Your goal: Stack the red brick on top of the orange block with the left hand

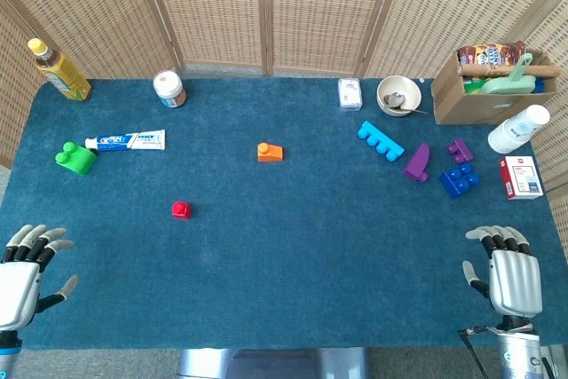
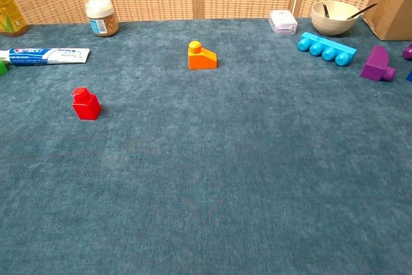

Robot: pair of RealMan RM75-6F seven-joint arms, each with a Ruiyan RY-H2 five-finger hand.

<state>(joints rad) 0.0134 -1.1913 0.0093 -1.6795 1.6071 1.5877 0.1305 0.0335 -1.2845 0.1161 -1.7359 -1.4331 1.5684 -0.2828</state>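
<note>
A small red brick point(image 1: 181, 209) point(image 2: 85, 104) with one stud sits on the blue cloth, left of centre. The orange block point(image 1: 269, 152) point(image 2: 201, 56), sloped with one stud, stands farther back near the middle, apart from the red brick. My left hand point(image 1: 25, 276) hovers at the near left corner, fingers spread, holding nothing, well short of the red brick. My right hand point(image 1: 509, 272) hovers at the near right corner, fingers apart and empty. Neither hand shows in the chest view.
A green brick point(image 1: 76, 158) and toothpaste tube point(image 1: 126, 140) lie at the left, a jar point(image 1: 169, 89) and bottle point(image 1: 59, 69) behind them. Cyan point(image 1: 380, 141), purple point(image 1: 417, 164) and blue point(image 1: 459, 179) bricks, a bowl point(image 1: 398, 95), a cardboard box point(image 1: 491, 83) and cups point(image 1: 518, 129) crowd the right.
</note>
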